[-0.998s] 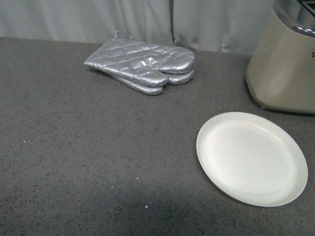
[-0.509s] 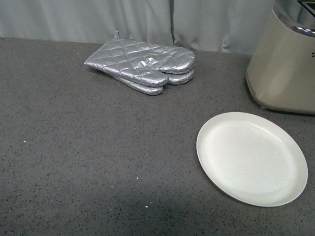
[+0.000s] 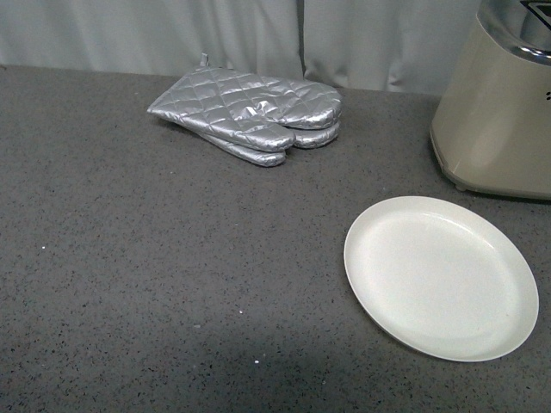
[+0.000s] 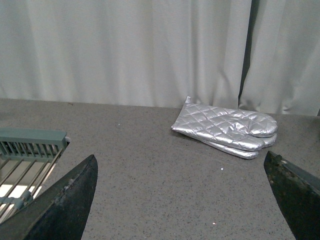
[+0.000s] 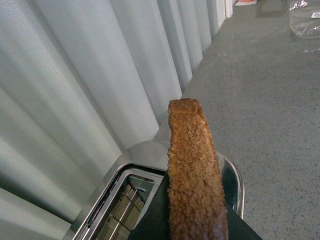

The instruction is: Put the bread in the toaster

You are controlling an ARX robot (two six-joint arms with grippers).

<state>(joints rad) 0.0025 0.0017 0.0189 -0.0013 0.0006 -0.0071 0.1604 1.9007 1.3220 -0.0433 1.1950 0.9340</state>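
One bread slice clamped in right end effector above toaster slots; left end effector spread; plate bare

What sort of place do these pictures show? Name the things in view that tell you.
Probably a kitchen worktop, perhaps a mock-up, since curtains hang behind it. The clues: a beige toaster on the grey speckled counter, quilted oven mitts, a white plate, and a slice of bread held over the toaster's slots.

Two stacked oven mitts, one plate, one toaster, one bread slice and one wire rack are counted.
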